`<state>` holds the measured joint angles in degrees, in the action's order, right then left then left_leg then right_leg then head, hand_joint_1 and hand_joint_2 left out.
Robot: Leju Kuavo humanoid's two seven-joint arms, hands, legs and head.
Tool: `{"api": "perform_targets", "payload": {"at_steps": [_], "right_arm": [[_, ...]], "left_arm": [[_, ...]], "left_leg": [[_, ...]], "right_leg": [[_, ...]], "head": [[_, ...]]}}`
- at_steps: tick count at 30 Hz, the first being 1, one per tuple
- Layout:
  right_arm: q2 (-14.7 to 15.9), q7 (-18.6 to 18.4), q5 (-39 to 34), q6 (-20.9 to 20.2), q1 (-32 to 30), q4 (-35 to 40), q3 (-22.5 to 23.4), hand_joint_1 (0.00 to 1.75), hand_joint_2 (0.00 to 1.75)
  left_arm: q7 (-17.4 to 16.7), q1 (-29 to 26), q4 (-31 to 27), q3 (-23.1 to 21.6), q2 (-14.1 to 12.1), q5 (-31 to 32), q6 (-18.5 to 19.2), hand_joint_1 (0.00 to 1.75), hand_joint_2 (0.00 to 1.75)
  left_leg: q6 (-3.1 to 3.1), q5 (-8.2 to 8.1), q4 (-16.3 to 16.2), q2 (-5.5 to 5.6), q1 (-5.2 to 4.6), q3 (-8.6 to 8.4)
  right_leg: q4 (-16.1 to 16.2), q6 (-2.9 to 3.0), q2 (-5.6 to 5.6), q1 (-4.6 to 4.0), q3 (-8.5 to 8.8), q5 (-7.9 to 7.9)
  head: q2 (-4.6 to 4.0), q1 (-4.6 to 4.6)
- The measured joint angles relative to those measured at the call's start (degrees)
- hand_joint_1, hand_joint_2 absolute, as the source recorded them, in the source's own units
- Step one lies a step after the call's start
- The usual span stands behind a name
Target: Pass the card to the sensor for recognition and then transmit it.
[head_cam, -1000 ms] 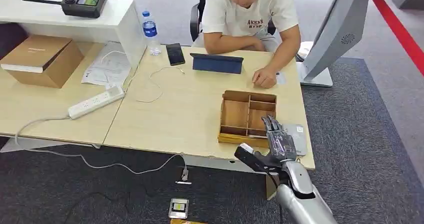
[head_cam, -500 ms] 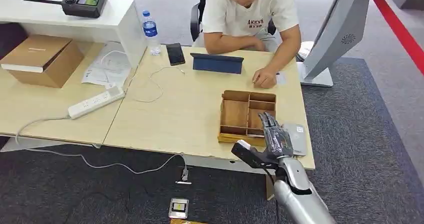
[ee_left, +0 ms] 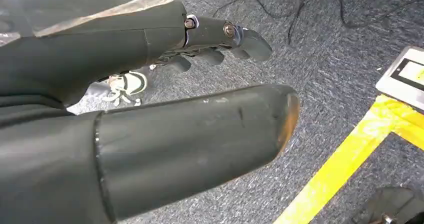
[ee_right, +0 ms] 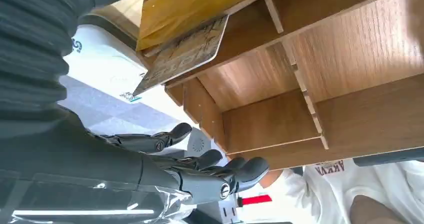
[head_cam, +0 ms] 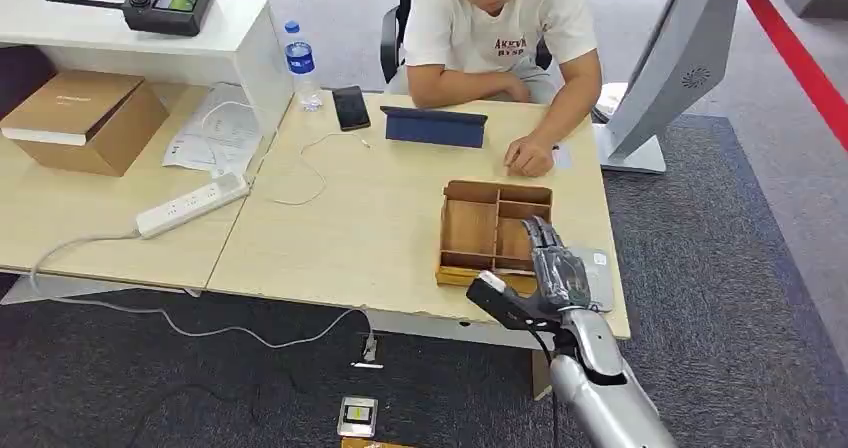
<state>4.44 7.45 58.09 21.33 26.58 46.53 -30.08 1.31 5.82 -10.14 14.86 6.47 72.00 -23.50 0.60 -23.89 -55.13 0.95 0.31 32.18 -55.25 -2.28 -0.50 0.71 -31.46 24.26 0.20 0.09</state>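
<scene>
The wooden tray with dividers sits on the table's near right part. A patterned card leans in its near compartment, one corner sticking out over the rim. A flat white sensor lies just right of the tray, seen close in the right wrist view as the sensor. My right hand hovers over the tray's near right corner, fingers stretched out, thumb apart, holding nothing. My left hand hangs above the carpet with its fingers apart and nothing in it.
A person sits at the far side, one hand resting on the table near a dark tablet. A phone, a bottle, a power strip and a cardboard box lie to the left. Yellow tape marks the floor.
My right hand has edged forward and a little higher over the tray's near right corner. The person and the things on the table have not moved.
</scene>
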Motion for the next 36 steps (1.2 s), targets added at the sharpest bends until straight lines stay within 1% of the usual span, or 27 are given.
{"api": "perform_targets", "payload": {"at_steps": [7, 13, 20, 36], "right_arm": [[0.3, 0.0, 0.2, 0.7, 0.0, -0.2, 0.1, 0.00, 1.75], [1.4, 0.9, -0.8, 1.5, 0.6, -1.0, 1.2, 0.00, 1.75], [2.4, 1.0, -0.9, 2.0, 1.1, -1.7, 1.6, 0.00, 1.75], [2.7, 1.1, -0.9, 2.1, 1.1, -2.4, 2.3, 0.00, 1.75]], "left_arm": [[0.1, 0.0, 0.0, 0.0, 0.0, 0.2, -0.1, 0.00, 0.00], [0.7, -0.2, 0.0, -0.4, -0.3, 0.8, -0.1, 0.00, 0.00], [0.9, -0.2, 0.0, -0.9, -0.3, 1.0, -0.2, 0.00, 0.00], [1.0, -0.1, 0.0, -1.0, -0.3, 0.5, -0.3, 0.00, 0.00]], "left_leg": [[0.00, 0.00, 0.0, 0.00, 0.00, 0.00], [0.00, 0.00, 0.0, 0.01, 0.00, 0.01], [0.00, 0.00, 0.0, 0.01, 0.00, 0.01], [0.00, 0.00, 0.0, 0.00, 0.00, 0.01]], "right_leg": [[0.0, 0.00, 0.00, 0.00, -0.01, 0.00], [0.0, 0.00, 0.00, 0.01, -0.01, 0.00], [0.0, 0.00, 0.00, 0.00, 0.00, 0.00], [0.0, 0.00, 0.00, 0.00, -0.01, 0.00]], "head": [[0.00, 0.00], [0.00, 0.00], [0.00, 0.00], [0.00, 0.00]]}}
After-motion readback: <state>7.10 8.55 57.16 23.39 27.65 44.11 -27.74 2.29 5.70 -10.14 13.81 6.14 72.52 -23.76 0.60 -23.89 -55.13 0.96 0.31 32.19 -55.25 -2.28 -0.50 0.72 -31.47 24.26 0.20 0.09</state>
